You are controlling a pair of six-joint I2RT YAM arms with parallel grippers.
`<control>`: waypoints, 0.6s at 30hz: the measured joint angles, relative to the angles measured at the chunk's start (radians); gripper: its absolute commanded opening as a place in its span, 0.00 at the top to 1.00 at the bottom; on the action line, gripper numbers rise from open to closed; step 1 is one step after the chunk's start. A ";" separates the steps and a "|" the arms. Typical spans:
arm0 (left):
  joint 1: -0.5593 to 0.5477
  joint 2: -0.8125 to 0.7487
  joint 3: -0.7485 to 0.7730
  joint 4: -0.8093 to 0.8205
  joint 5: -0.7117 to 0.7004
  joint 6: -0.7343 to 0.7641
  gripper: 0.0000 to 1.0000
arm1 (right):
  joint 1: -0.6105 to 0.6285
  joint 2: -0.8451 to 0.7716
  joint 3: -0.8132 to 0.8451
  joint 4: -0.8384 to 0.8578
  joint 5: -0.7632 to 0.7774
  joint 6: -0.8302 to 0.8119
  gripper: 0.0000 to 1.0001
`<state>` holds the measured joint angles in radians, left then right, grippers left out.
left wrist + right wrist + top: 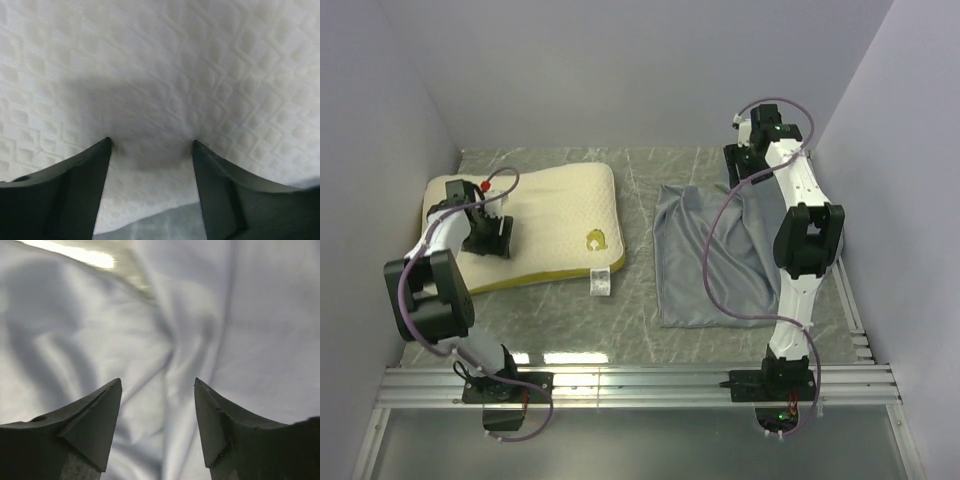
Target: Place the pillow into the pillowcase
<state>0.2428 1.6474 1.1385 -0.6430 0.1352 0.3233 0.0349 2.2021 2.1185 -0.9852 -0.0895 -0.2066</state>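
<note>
Two grippers are standing spread: the left gripper (151, 142) seems to be pressing its open fingertips into the pillow (560, 210) near its left end, and the right gripper (157, 382) is hovering open over the far corner of the pillowcase (705, 260), pinching nothing. The pillow is lying flat on the left of the table (640, 335), with the wrinkled pillowcase beside it, apart. I judge the right fingers should be seeking one layer at the sack's mouth, which I cannot locate. The side walls (380, 150) are crowding both arms; the strip between the two things is offering room.
</note>
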 measured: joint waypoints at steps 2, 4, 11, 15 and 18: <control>0.010 -0.066 -0.032 -0.086 0.032 0.010 0.11 | 0.018 -0.056 -0.013 -0.011 -0.027 -0.002 0.28; 0.008 -0.132 -0.033 -0.179 0.090 0.037 0.01 | 0.032 -0.113 -0.063 -0.008 -0.045 -0.010 0.28; -0.019 -0.322 0.163 -0.342 0.315 0.203 0.01 | 0.040 -0.254 -0.459 0.022 0.003 -0.034 0.30; -0.074 -0.321 0.194 -0.317 0.352 0.286 0.01 | 0.026 -0.172 -0.557 0.051 0.077 -0.026 0.36; -0.109 -0.262 0.196 -0.296 0.367 0.306 0.01 | 0.009 -0.096 -0.541 0.068 0.112 -0.013 0.42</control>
<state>0.1341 1.3853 1.3342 -0.9394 0.5022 0.6292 0.0441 2.1063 1.5776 -0.9169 0.0223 -0.2199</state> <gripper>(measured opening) 0.994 0.626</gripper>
